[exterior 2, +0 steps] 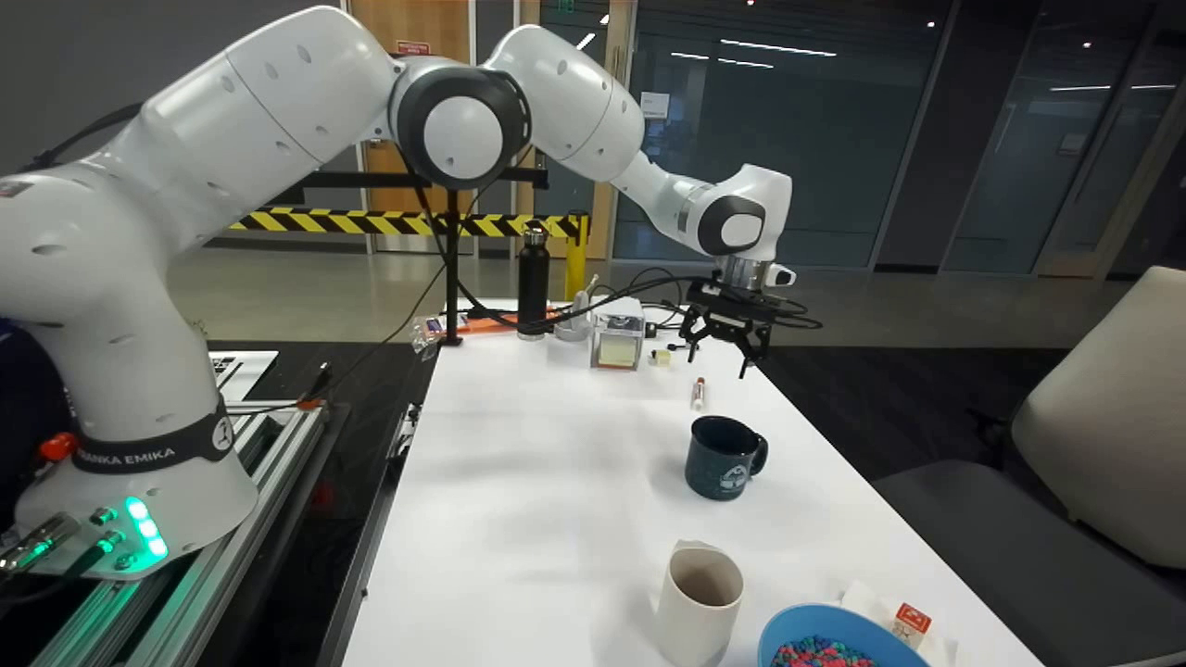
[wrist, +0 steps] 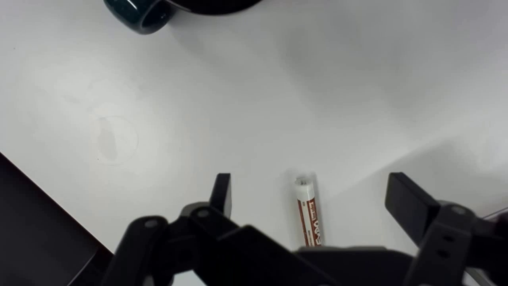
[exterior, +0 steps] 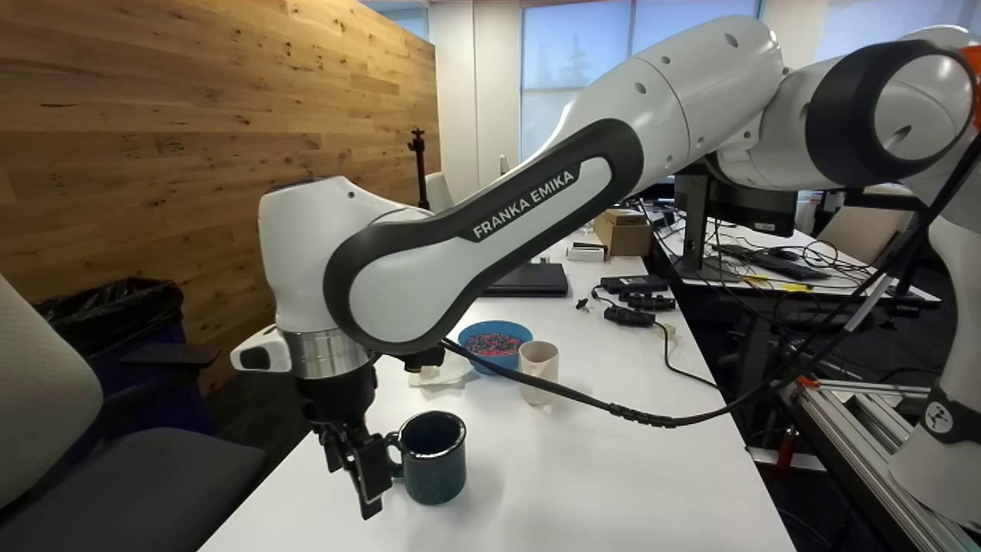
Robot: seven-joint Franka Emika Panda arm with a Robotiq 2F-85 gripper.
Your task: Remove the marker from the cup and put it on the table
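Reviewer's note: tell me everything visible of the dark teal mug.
Dark teal, squat and rounded, the mug has a glossy, faintly speckled finish, perhaps enamel or glaze, with one loop handle and a pale emblem too small to read. It stands upright on the white table, its inside dark, the bottom hard to make out; nothing pokes out. Only the table appears to touch it; the pincer is apart from it.

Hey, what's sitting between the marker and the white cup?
The dark mug stands between the marker and the white cup, touching neither. The whole stretch shows in an exterior view.
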